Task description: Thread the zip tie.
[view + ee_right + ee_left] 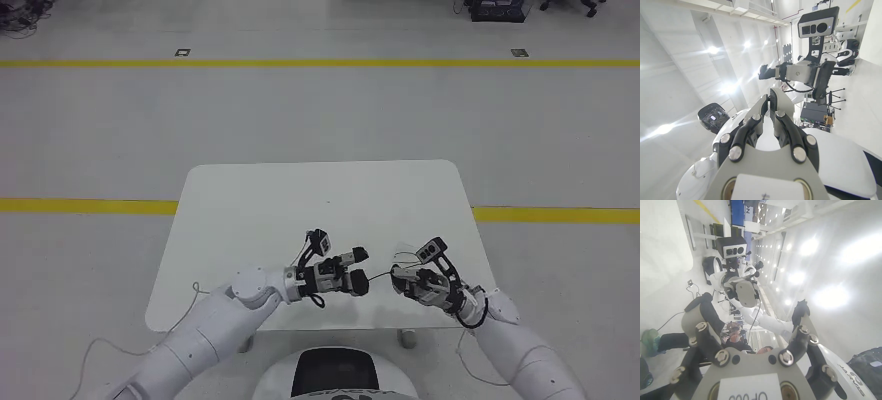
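Where the two claws face each other above the near edge of the table (300, 200), shows the zip tie (379, 271) as no more than a thin dark line, slightly bowed, up in the air over the white top. Too fine to tell head from tail, or to make out any teeth. Lies in the gap between the left claw (361, 284) and the right claw (399, 282), reaching from just beside one toward the other. Cannot tell which end touches which claw.

From the left wrist, shows the left claw wide open, its black-tipped fingers (698, 303) spread far apart with nothing gripped between them. From the right wrist, shows the right claw all but closed, its ribbed pads (774, 103) drawn together with only a narrow slit left. Cannot tell whether the tie is pinched in that slit.

Both claws level with each other, tips pointing inward, near but apart. Beyond the table, pale floor with yellow lines (320, 63) running across it.
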Robot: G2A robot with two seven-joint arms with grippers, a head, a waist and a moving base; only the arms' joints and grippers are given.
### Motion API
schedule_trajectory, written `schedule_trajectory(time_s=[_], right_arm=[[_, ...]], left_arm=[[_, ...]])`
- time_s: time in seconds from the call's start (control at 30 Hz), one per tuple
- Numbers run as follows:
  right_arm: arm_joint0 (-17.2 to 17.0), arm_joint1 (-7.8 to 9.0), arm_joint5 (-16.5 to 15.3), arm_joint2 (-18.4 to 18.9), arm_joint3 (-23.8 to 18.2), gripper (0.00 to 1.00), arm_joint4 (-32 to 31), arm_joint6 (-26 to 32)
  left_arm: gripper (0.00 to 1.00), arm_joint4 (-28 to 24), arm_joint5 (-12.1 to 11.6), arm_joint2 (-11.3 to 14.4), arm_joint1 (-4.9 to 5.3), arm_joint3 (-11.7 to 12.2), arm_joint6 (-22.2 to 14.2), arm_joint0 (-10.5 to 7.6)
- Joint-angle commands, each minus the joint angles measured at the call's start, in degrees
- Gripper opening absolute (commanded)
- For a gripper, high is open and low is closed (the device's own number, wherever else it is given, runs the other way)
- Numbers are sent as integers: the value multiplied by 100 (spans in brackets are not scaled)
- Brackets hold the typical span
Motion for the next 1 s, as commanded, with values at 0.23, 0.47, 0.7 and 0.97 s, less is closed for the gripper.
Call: schedule_trajectory(time_s=[0.23,0.47,0.7,0.97], right_arm=[[6,-2,0,16,-2,0,-12,0],[-97,-57,0,60,-224,0,-136,-526],[-132,-134,0,95,-174,0,-216,-637],[-168,-145,44,92,-295,0,-263,-816]], left_arm=[[100,4,15,-2,3,0,-12,1],[100,828,527,86,4,-268,941,40],[100,715,542,4,17,-407,943,122],[100,747,589,17,12,-450,1005,142]])
